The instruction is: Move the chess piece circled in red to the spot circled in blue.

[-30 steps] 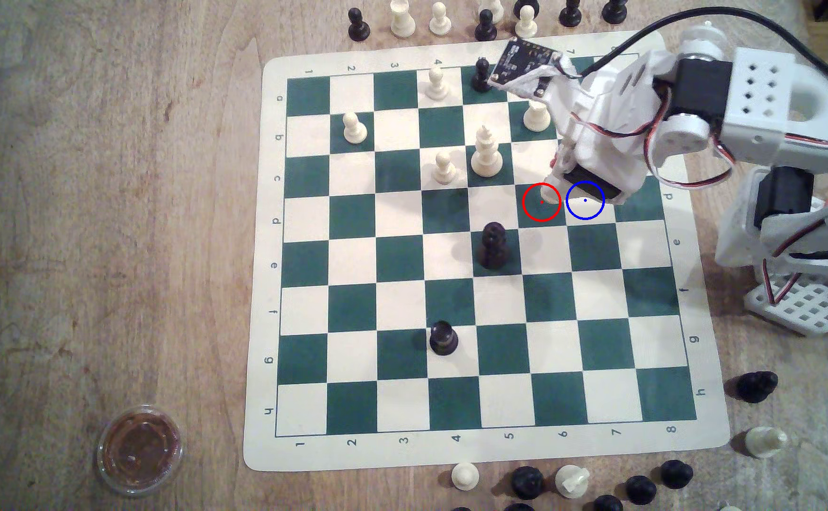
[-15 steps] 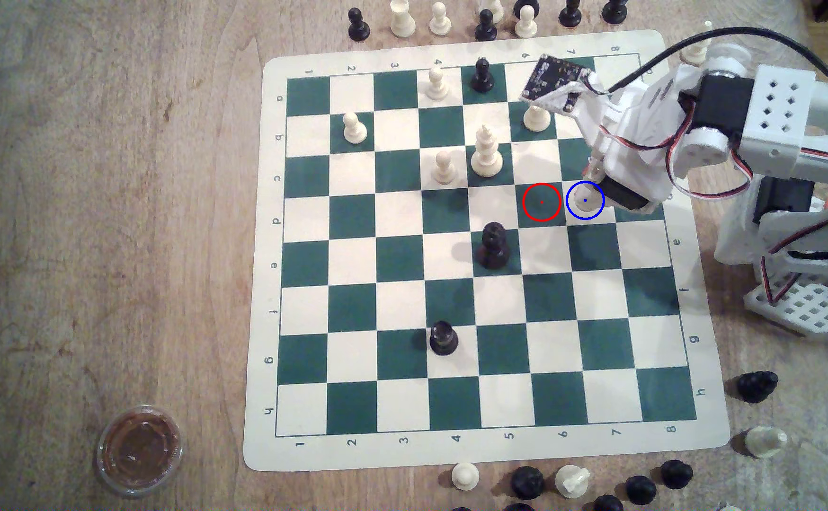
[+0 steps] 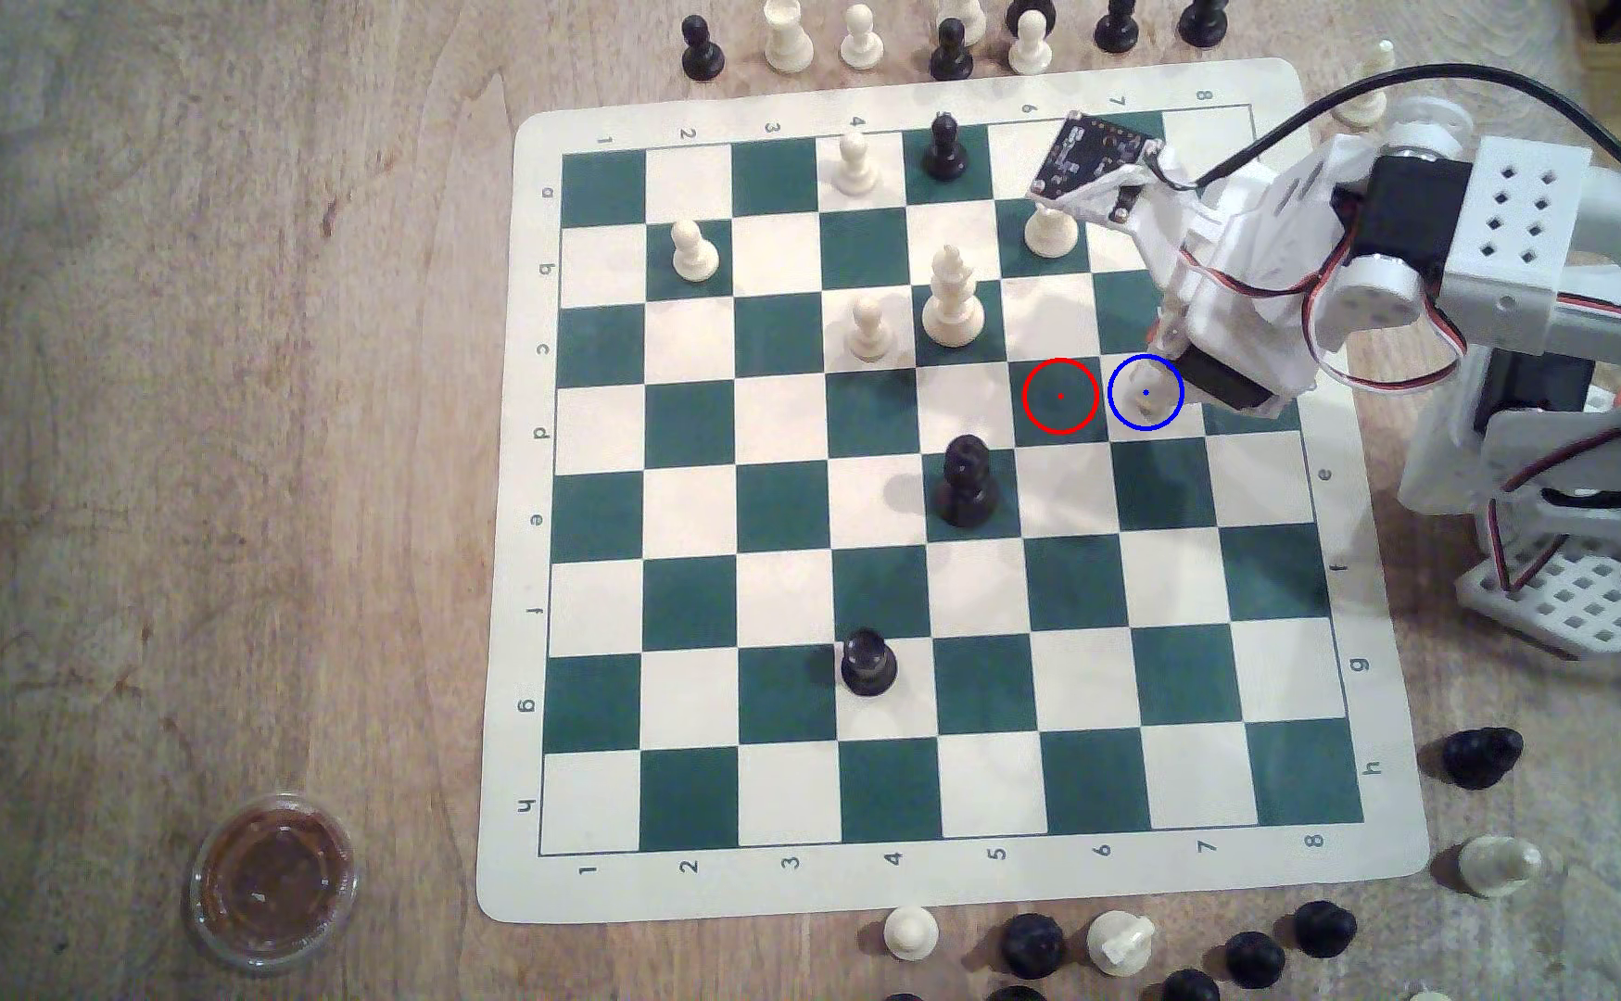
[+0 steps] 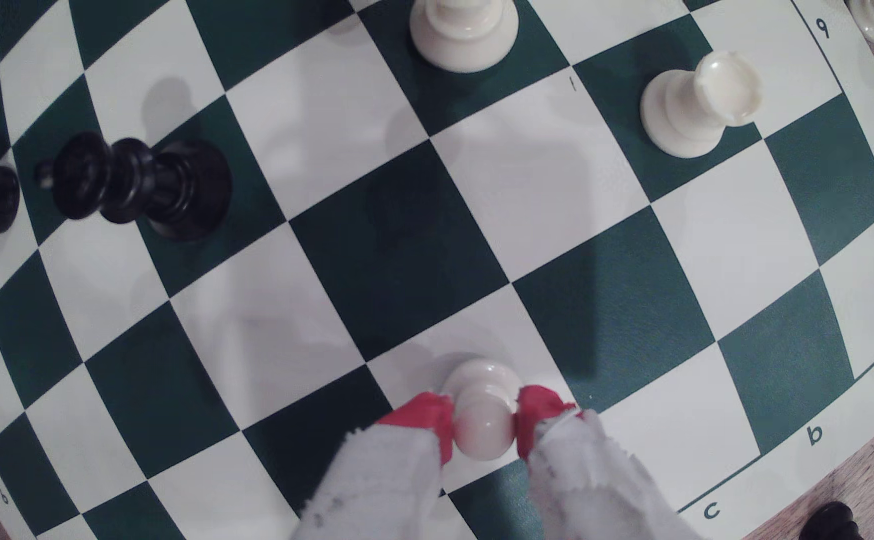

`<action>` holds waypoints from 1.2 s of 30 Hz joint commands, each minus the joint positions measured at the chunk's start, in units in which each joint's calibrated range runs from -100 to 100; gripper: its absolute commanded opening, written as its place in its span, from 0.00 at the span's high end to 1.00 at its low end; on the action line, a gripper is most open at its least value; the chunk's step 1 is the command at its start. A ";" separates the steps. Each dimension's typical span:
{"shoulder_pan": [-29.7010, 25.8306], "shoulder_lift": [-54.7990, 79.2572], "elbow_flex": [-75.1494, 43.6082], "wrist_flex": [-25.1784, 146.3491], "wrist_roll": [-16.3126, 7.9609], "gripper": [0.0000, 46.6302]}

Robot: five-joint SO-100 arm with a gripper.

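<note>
Standing upright on d7 sq (image 3: 1135, 416), pawn (image 4: 481, 415) w/ gripper (image 4: 482, 423) pinching head.

The small cream plastic pawn (image 4: 481, 415) stands on the blue-circled cream square (image 3: 1129, 414), just right of the red-circled green square (image 3: 1060, 396) in the exterior view.

Board border (image 3: 537, 289) reads letters a–h; numbers 1–8.
</note>
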 commanded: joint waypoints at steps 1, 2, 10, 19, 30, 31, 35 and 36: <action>0.20 -0.98 -0.27 -1.84 0.10 1.00; -0.03 -0.73 -0.08 -2.42 -0.15 1.00; -0.27 0.12 0.46 -3.48 -0.20 1.00; -0.35 0.80 0.91 -2.91 0.29 0.89; 0.83 -5.82 0.37 3.32 0.24 0.37; 0.59 -6.92 0.37 4.46 0.24 0.37; 0.20 -17.79 2.27 12.49 1.32 0.36; -0.03 -21.69 3.27 14.78 1.81 0.35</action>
